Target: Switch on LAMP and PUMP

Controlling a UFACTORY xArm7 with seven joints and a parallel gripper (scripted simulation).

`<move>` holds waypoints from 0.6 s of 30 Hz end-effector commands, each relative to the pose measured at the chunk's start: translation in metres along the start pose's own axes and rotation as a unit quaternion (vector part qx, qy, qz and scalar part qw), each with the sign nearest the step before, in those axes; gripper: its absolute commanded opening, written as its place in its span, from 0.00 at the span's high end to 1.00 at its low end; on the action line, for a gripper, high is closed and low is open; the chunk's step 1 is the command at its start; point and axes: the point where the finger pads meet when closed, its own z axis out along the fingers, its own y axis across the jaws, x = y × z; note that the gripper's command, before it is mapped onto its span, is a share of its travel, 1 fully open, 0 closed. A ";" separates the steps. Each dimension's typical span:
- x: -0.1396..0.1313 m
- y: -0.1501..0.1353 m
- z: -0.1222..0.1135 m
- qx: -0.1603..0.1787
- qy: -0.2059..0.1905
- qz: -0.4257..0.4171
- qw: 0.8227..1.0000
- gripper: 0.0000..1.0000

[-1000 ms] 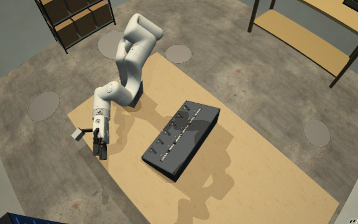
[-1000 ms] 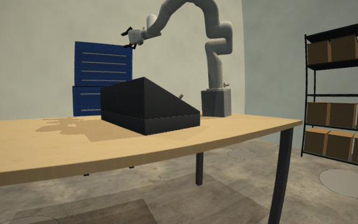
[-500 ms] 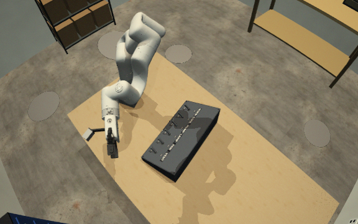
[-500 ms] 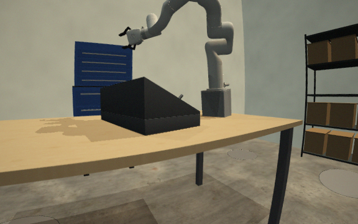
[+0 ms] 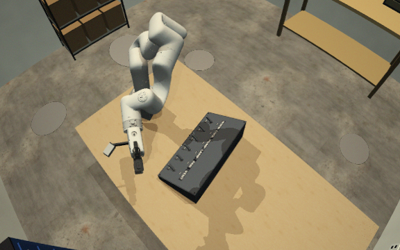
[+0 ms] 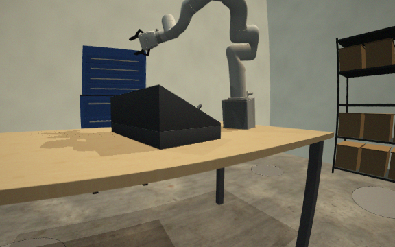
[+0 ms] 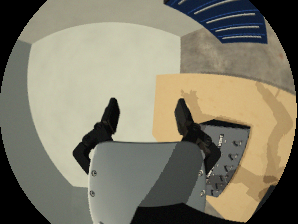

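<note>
A black wedge-shaped console [image 5: 203, 156] sits on the wooden table, with a row of several toggle switches [image 5: 189, 144] along its sloped face and a strip of small labels beside them, too small to read. In the exterior view I see the console's plain back and side [image 6: 163, 116], with one lever tip showing above its edge. My gripper [image 5: 138, 168] is open and empty, high above the table's left part, well apart from the console. It also shows in the exterior view [image 6: 136, 42] and in the wrist view [image 7: 147, 119], where part of the console [image 7: 226, 156] appears at the right.
The arm's base block [image 6: 238, 113] stands on the table behind the console. A blue drawer cabinet [image 6: 113, 86] stands beyond the table. Shelves with cardboard boxes [image 6: 376, 103] stand at the right. A wooden bench [image 5: 353, 38] stands across the room.
</note>
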 end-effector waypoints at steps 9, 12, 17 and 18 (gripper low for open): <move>-0.048 0.012 -0.006 -0.018 -0.036 -0.044 0.998 0.00; -0.048 0.012 -0.006 -0.018 -0.036 -0.044 0.998 0.00; -0.093 0.027 -0.016 -0.034 -0.073 -0.089 0.993 0.00; -0.093 0.027 -0.016 -0.034 -0.073 -0.089 0.993 0.00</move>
